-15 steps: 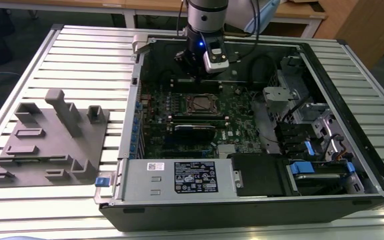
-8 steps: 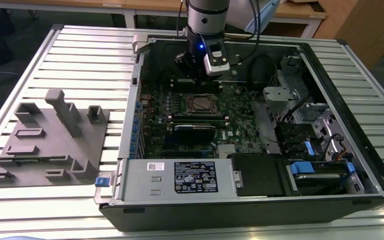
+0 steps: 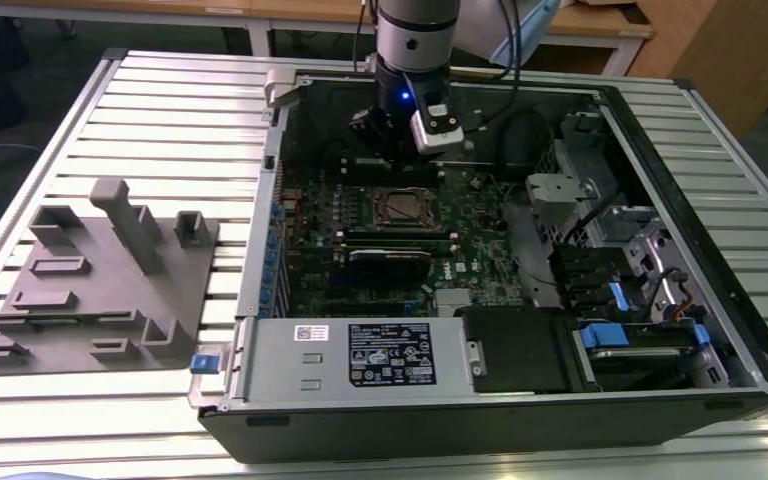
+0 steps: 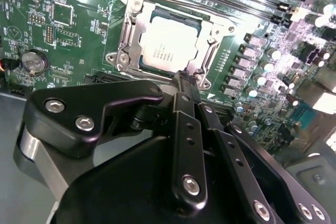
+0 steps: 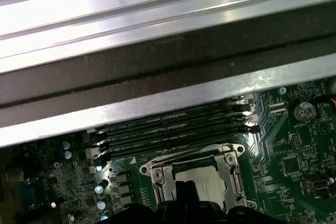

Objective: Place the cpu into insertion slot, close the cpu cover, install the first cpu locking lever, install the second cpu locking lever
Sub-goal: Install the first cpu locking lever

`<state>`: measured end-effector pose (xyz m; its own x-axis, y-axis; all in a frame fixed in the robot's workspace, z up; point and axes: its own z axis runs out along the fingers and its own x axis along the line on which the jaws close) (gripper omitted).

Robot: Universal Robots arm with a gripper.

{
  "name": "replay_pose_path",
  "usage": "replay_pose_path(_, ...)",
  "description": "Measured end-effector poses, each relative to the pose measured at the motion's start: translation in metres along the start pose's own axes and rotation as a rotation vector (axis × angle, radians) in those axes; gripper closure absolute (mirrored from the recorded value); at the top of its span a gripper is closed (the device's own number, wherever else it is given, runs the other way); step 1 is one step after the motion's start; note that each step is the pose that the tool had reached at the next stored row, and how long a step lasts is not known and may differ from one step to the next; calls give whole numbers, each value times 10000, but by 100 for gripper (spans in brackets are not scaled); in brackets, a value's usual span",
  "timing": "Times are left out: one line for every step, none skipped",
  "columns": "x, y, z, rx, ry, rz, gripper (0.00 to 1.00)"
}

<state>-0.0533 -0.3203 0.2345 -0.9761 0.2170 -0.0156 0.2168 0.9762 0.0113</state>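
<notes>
The chip point(image 4: 169, 48) lies flat in its socket point(image 4: 137, 17) on the green board point(image 4: 68, 35), with the silver cover frame point(image 4: 212, 38) folded down around it. In the exterior view the socket point(image 3: 404, 208) sits mid-board inside the open computer case point(image 3: 704, 250) on the slatted worktop point(image 3: 171, 110), and the end effector point(image 3: 387, 150) hangs just above, toward twelve o'clock of it. Its black fingers point(image 4: 185, 85) seem pressed together, holding nothing, tips beside the frame's edge.
</notes>
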Motion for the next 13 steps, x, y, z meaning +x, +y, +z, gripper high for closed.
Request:
replay_pose_path(-3,1,4,-3,-6,-82,89)
replay_pose_path(-5,1,8,-4,-12,-157,89)
replay_pose_path(-8,1,11,-7,-20,-221,89)
replay_pose_path(-11,0,14,-10,-33,-278,89)
replay_pose_path(-14,0,17,-14,-50,-332,89)
replay_pose_path(-17,0,20,-20,-71,-383,89)
replay_pose_path(-21,0,23,-26,-92,-435,89)
replay_pose_path(-24,-1,26,-32,-115,-491,89)
replay_pose_path(-27,-1,29,-38,-138,-543,89)
replay_pose_path(-31,-1,32,-43,-160,-592,89)
replay_pose_path(-35,-2,35,-49,-181,-636,89)
replay_pose_path(-39,-3,39,-54,-200,-672,89)
replay_pose_path(-43,-6,42,-59,-216,-698,89)
